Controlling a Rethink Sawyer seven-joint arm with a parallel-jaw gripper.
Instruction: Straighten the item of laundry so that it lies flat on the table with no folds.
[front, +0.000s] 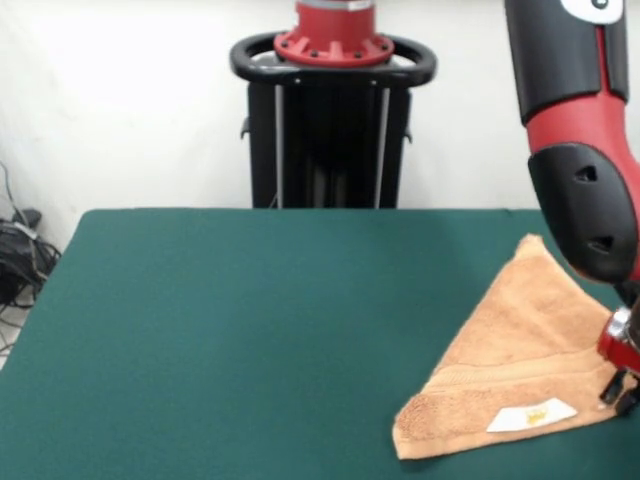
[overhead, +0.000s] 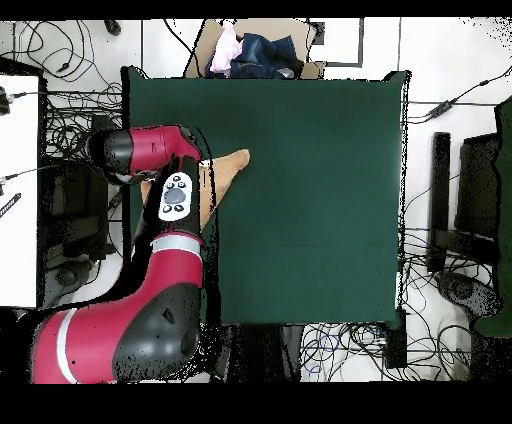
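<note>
The peach-orange towel (front: 520, 360) lies folded into a triangle at the right side of the dark green table (front: 250, 330). Its white label (front: 532, 415) faces up near the front edge, beside a woven band stripe. My gripper (front: 621, 388) is low at the towel's right corner, at the picture's edge; I cannot tell whether it holds the cloth. In the overhead view the towel (overhead: 225, 172) shows only as a pointed part at the table's (overhead: 310, 200) left edge, and the arm (overhead: 165, 190) covers the rest and hides the gripper.
The black pedestal (front: 330, 130) stands at the table's far side. A box of clothes (overhead: 255, 52) sits beyond the table's top edge in the overhead view. Cables (front: 20, 255) lie on the floor at the left.
</note>
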